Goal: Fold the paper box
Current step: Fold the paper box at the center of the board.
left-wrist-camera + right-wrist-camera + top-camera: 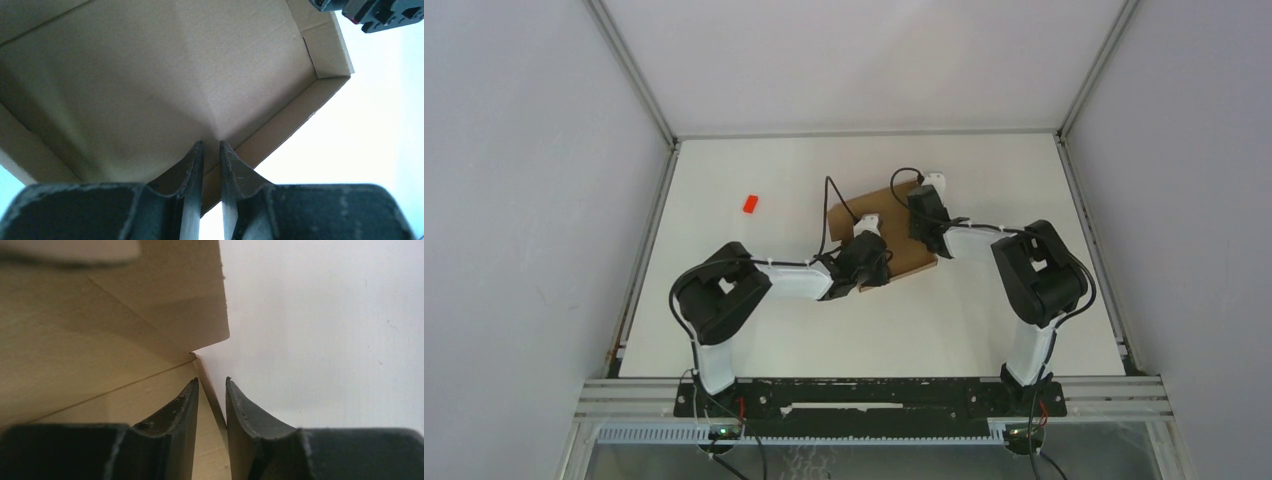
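Nearest the camera, at the near edge of the white table [924, 330]: left arm [724, 300] and right arm [1036, 275], bolted side by side, elbows bent, forearms angled inward toward mid-table.

Just beyond, left gripper [210, 147], closed to a narrow slit on the near side wall of the brown cardboard box [150, 85], one dark finger inside the wall, the other outside. From the left wrist, a look into the box: bare inner floor, a low wall folded upright along the right, a short flap standing at the far right corner, another wall rising at the lower left.

Box itself in the middle of the table, skewed to the table's edges, held between the two grippers, left at its near-left corner, right over its far-right side.

A little farther, right gripper [212, 382], likewise clamped on the box, a thin upright cardboard edge sandwiched between the fingers just below a corner, a broad flap leaning overhead at upper left. Dark housing of that same gripper also poking into the top right of the left wrist view.

Farther back and off to the left, well apart from the box, a small red block [750, 203] on the tabletop. Behind everything, pale grey walls [864, 60] on three sides.
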You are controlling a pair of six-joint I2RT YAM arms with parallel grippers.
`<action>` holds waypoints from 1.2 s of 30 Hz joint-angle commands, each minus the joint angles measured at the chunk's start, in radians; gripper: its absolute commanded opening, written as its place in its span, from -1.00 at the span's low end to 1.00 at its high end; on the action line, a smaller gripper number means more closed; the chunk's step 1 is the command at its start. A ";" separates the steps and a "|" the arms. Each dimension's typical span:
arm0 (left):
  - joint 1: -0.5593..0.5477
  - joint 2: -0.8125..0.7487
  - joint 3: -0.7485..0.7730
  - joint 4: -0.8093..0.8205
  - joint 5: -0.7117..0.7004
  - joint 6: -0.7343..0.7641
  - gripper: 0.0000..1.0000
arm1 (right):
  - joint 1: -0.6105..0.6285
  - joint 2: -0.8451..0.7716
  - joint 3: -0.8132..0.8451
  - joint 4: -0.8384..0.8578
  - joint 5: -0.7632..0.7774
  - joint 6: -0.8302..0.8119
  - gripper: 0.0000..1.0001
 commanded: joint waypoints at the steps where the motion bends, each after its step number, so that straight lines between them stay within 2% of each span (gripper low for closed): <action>1: -0.007 0.043 0.028 -0.072 0.025 0.036 -0.54 | 0.011 0.015 0.028 0.037 0.046 -0.005 -0.37; 12: -0.007 0.046 0.033 -0.079 0.025 0.043 -0.54 | 0.024 0.036 0.028 0.032 0.100 0.010 -0.80; 17: -0.007 0.041 0.031 -0.085 0.022 0.045 -0.54 | 0.028 0.029 0.028 0.021 0.111 0.014 -0.81; 18: -0.007 0.038 0.031 -0.087 0.021 0.046 -0.54 | 0.028 0.028 0.028 0.017 0.110 0.014 -0.76; 22: -0.007 0.025 0.022 -0.087 0.018 0.051 -0.54 | 0.015 -0.024 -0.013 0.040 0.065 0.020 -0.25; 29: -0.008 -0.044 0.002 -0.063 0.034 0.077 -0.50 | 0.010 -0.207 -0.099 0.053 0.005 0.017 0.00; 34: -0.016 -0.117 0.014 -0.058 0.041 0.122 -0.39 | 0.002 -0.387 -0.154 -0.003 -0.013 0.039 0.29; 36: -0.016 -0.137 0.031 -0.058 0.051 0.140 -0.36 | -0.005 -0.454 -0.159 -0.038 -0.025 0.045 0.31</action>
